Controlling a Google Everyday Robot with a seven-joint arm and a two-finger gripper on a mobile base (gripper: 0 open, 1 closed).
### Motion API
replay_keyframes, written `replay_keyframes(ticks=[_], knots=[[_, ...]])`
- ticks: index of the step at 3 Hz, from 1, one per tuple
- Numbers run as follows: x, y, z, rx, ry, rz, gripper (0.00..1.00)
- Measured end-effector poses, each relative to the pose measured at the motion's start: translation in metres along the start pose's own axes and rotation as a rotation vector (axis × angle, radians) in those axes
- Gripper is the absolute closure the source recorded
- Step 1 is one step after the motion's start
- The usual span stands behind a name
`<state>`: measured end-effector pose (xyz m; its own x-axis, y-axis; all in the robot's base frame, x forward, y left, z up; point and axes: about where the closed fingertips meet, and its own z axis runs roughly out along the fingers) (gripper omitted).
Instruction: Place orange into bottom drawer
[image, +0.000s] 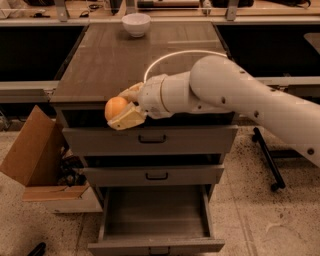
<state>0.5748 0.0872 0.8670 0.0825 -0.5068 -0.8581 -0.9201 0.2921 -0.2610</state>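
Observation:
My gripper (121, 107) is shut on the orange (115, 107), a small round orange fruit held between its cream fingers. It hangs in the air in front of the cabinet's front edge, above the left of the top drawer (150, 138). The bottom drawer (156, 245) is pulled open below, and its deep grey inside shows nothing in it. The gripper is well above the drawer and left of its middle. My white arm reaches in from the right.
A white bowl (136, 23) stands at the back of the dark countertop (125, 60). The middle drawer (155, 175) is shut. An open cardboard box (37, 160) sits on the floor at the left. A black chair base (267, 160) stands at the right.

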Motion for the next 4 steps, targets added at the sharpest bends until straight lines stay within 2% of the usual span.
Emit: replay_keyframes(ticks=[1,2,3,4], knots=[[0.052,0.024,0.003,0.018,-0.010,0.077,1.00],[0.052,0.024,0.003,0.018,-0.010,0.077,1.00],[0.075,0.024,0.008,0.010,0.007,0.082,1.00],[0.133,0.031,0.020,-0.043,0.012,0.099,1.00]])
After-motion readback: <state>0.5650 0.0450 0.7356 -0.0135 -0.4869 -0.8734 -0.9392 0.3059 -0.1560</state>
